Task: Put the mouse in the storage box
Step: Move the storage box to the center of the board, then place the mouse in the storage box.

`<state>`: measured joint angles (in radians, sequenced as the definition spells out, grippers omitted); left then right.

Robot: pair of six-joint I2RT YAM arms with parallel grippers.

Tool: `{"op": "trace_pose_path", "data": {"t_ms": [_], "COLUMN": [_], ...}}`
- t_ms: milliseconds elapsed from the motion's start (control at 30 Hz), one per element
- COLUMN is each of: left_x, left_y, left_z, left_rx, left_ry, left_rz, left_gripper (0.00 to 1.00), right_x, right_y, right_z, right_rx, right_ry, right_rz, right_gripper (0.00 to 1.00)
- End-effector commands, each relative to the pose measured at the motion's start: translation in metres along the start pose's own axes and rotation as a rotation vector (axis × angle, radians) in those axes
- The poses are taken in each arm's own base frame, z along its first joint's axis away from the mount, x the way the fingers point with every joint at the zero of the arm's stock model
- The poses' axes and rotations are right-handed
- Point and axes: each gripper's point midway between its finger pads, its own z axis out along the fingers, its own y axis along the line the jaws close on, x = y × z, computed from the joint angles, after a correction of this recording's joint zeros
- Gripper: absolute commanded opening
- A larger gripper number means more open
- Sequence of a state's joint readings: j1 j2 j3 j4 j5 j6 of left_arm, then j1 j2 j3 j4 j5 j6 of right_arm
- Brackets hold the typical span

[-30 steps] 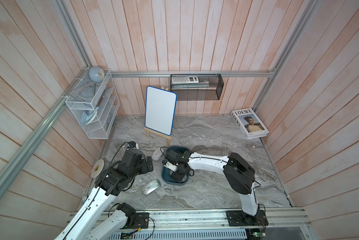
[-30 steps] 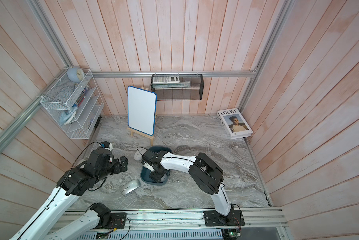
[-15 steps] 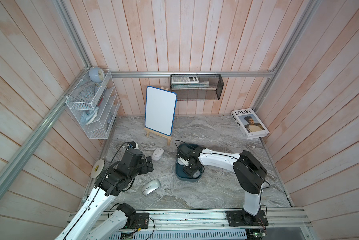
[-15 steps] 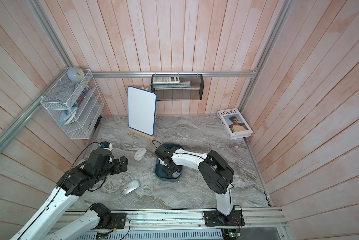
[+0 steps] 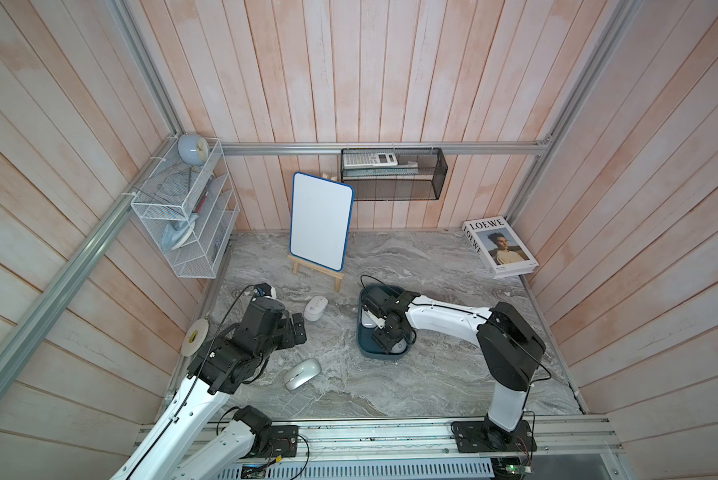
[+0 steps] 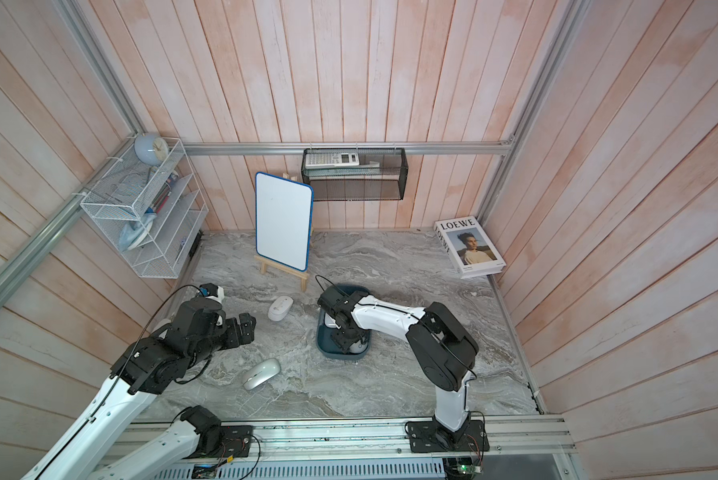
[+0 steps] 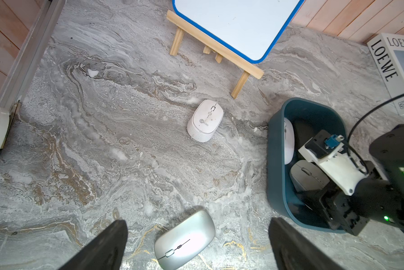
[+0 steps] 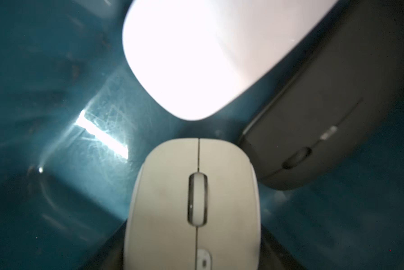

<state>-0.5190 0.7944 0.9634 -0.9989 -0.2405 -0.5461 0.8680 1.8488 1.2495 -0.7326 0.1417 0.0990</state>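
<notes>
The dark teal storage box [image 5: 362, 345] [image 6: 322, 347] [image 7: 275, 163] sits mid-table. My right gripper [image 5: 384, 336] [image 6: 344, 338] [image 8: 192, 245] reaches down into it. Its dark fingers are opening on both sides of a beige mouse [image 8: 194, 203] resting on the box floor. A white mouse [image 8: 196, 53] and a dark grey mouse [image 8: 313, 128] also lie inside. On the table left of the box are a silver mouse [image 5: 302, 373] [image 7: 184, 238] and a white ribbed mouse [image 5: 316, 307] [image 7: 205, 120]. My left gripper [image 5: 297, 330] [image 7: 197, 224] hangs open above the silver mouse.
A whiteboard on a wooden easel [image 5: 321, 226] stands behind the box. A LOEWE book [image 5: 500, 252] lies at the back right. A black wire basket [image 5: 392, 174] and a white wire rack [image 5: 186, 216] hang on the walls. A tape roll [image 5: 194, 336] leans at the left edge.
The right gripper and the storage box slid to the right, away from the white ribbed mouse; in the last half second they barely moved. The left arm stayed still.
</notes>
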Motion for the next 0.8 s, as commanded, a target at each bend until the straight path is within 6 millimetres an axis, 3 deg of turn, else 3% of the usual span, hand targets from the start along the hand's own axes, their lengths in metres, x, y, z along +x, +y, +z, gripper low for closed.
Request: {"op": "trace_pose_path", "data": {"t_ms": [0,267,467,600,767], "left_x": [0.003,-0.001,-0.030,-0.043,-0.047], "left_y": [-0.002,-0.005,-0.031,-0.031,-0.037], "left_z": [0.000,0.008,0.016,0.047,0.106], "left_rx": [0.013,-0.017,0.017,-0.023,-0.015], "left_ry": [0.000,0.030,0.057,0.131,0.228], "left_rz": [-0.003,0.016,0.065,0.053,0.064], "left_gripper": [1.00,1.00,1.00,1.00,1.00], "right_x": [-0.004,-0.013,-0.029,-0.031,-0.017], "right_y": [-0.006,-0.002,-0.014,-0.054,-0.091], "right_z": [-0.019,-0.044,-0.092,-0.122,-0.148], "right_rx": [0.019,-0.030,-0.072,-0.030,0.013], "right_ry": [-0.044,-0.099,-0.249,-0.371,-0.536], "right_rz": [0.028,0.043,0.131,0.320,0.494], "right_gripper": [0.74,0.80,0.80,0.82,0.85]}}
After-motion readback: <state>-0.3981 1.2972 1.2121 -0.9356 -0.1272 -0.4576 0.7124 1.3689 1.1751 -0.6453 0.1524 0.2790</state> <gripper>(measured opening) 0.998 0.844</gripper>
